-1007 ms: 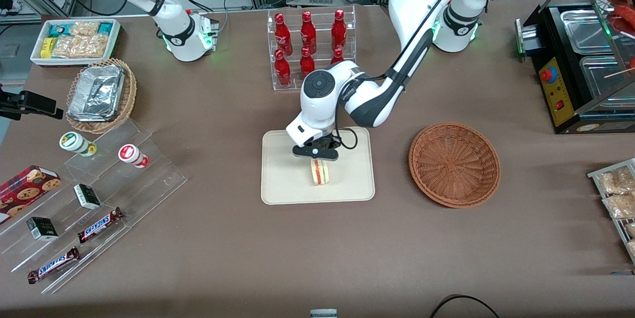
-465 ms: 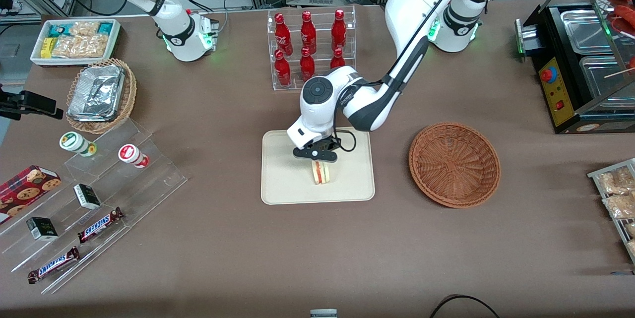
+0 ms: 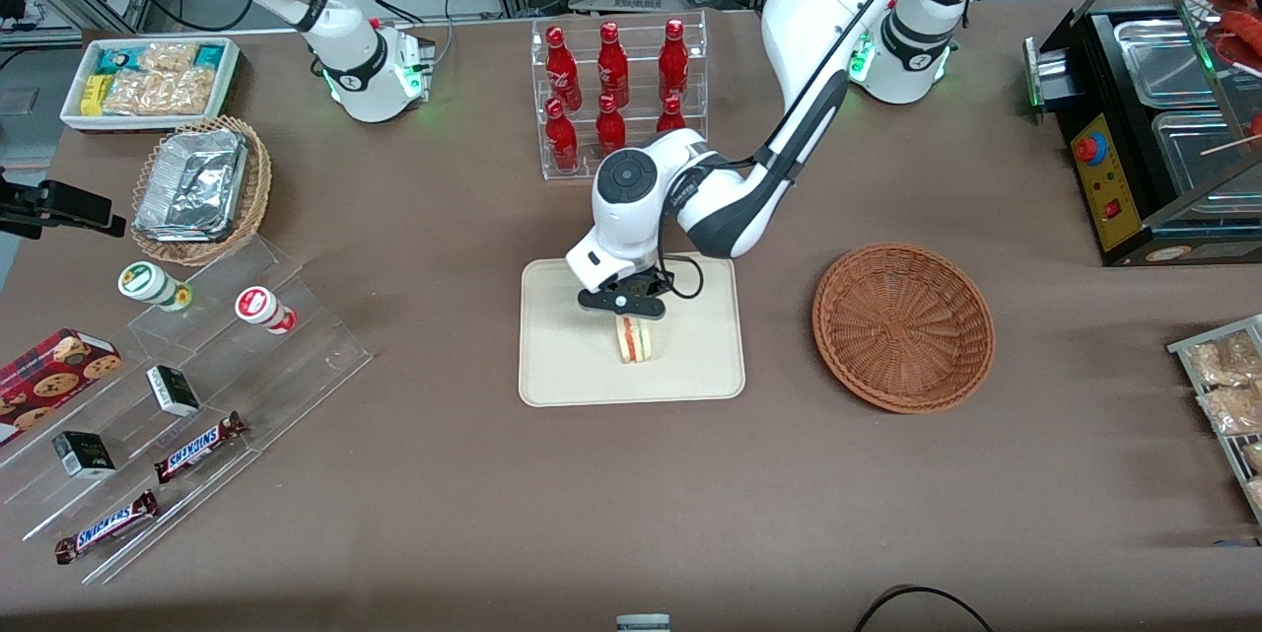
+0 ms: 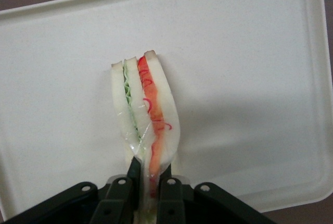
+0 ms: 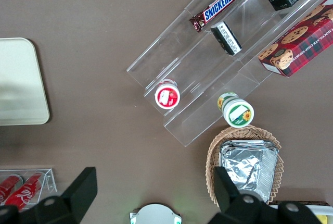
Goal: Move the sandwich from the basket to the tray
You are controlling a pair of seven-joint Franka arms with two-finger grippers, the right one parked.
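Observation:
The sandwich [image 3: 633, 340], a wedge of white bread with red and green filling, stands on edge over the middle of the cream tray [image 3: 562, 371]. My left gripper [image 3: 625, 315] is directly above it, shut on the sandwich's upper end. In the left wrist view the black fingers [image 4: 134, 172] pinch the wrapped sandwich [image 4: 145, 114] over the tray [image 4: 250, 67]. I cannot tell whether the sandwich touches the tray. The reddish-brown wicker basket [image 3: 903, 325] sits beside the tray toward the working arm's end, with nothing in it.
A clear rack of red bottles [image 3: 616, 90] stands farther from the front camera than the tray. A tiered clear shelf with snacks [image 3: 187, 386] and a tan basket of foil containers [image 3: 200, 188] lie toward the parked arm's end. A black appliance [image 3: 1154, 119] stands at the working arm's end.
My gripper and the sandwich have come down slightly over about the same place on the tray. The grip has not changed.

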